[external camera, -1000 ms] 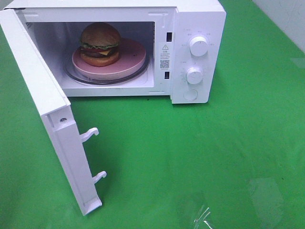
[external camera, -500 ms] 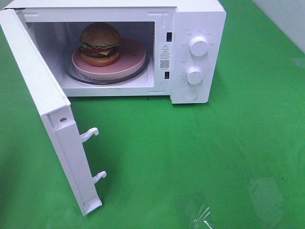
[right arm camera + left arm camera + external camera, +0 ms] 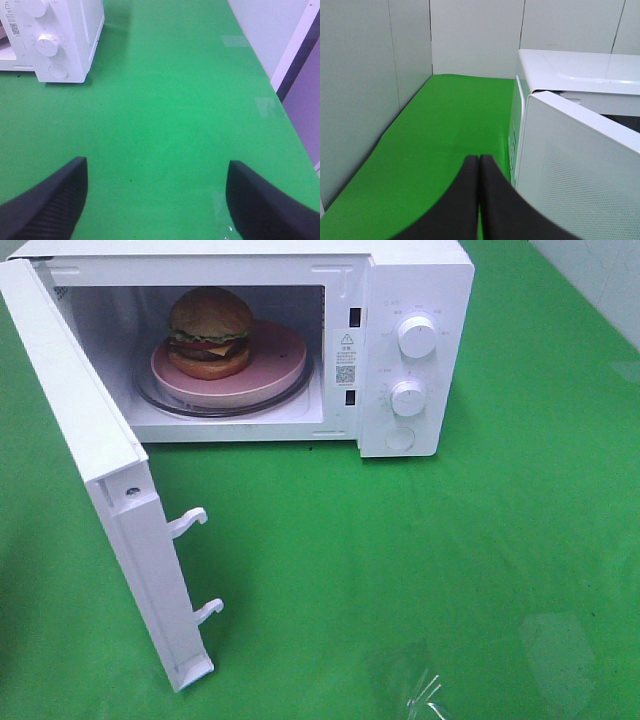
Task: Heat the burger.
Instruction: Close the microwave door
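The burger (image 3: 209,333) sits on a pink round plate (image 3: 285,360) inside the white microwave (image 3: 420,280), on the glass turntable. The microwave door (image 3: 95,455) stands swung wide open toward the front left. Neither gripper shows in the exterior high view. In the left wrist view my left gripper (image 3: 479,162) is shut with its black fingers pressed together and nothing between them, just outside the door's (image 3: 580,170) outer face. In the right wrist view my right gripper (image 3: 157,192) is open and empty over bare green cloth, well to the right of the microwave's control panel (image 3: 47,45).
Two white knobs (image 3: 416,336) and a round button (image 3: 400,439) are on the microwave's right panel. Two latch hooks (image 3: 190,522) jut from the open door's edge. Green cloth (image 3: 400,570) covers the table. White walls (image 3: 365,90) border the left side.
The exterior high view is unchanged over the last second: burger, plate and open door stay put, and no arm enters that view.
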`<state>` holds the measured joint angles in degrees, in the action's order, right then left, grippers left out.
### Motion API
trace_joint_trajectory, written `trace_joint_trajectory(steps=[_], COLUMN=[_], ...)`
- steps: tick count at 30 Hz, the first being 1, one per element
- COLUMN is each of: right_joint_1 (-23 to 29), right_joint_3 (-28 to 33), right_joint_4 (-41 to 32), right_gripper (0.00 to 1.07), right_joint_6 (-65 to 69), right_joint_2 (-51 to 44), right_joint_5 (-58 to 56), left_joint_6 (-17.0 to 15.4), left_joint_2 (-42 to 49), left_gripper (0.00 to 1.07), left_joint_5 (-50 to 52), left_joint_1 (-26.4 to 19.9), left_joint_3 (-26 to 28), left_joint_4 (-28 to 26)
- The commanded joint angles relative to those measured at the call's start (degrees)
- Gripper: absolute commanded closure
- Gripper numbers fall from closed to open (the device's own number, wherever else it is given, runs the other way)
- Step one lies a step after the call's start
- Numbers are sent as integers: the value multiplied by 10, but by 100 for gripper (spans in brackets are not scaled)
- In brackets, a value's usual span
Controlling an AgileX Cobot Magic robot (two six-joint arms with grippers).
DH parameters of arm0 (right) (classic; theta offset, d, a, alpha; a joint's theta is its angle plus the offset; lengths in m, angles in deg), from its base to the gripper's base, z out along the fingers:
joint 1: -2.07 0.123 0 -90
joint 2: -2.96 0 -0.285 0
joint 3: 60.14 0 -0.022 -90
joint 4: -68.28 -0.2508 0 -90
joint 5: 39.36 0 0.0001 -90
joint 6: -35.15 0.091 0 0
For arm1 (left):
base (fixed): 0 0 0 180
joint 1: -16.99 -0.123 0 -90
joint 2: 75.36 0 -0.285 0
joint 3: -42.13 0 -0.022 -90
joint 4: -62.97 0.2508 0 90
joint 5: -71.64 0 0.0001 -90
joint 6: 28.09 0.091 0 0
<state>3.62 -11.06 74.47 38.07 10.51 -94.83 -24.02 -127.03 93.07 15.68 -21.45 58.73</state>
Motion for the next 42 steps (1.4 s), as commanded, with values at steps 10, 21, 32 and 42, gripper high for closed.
trace_joint_trajectory(steps=[10, 21, 32, 42], right_joint_1=[-2, -2, -2, -2], right_joint_3=[1, 1, 1, 1], right_joint_4=[-1, -1, -1, -1], right_gripper=[32, 32, 32, 32], right_joint_6=[-3, -3, -3, -3], right_joint_2=[-15, -15, -15, -15], right_joint_5=[5, 5, 5, 5], left_joint_6=[-187, -214, -148, -147], left_joint_2=[-168, -282, -351, -403], left_gripper=[107, 107, 107, 107], left_joint_5=[166, 262, 264, 262], left_joint_1=[3, 45, 133, 183], left_joint_3=[-2, 9, 35, 85], left_joint_4=[229, 296, 230, 208])
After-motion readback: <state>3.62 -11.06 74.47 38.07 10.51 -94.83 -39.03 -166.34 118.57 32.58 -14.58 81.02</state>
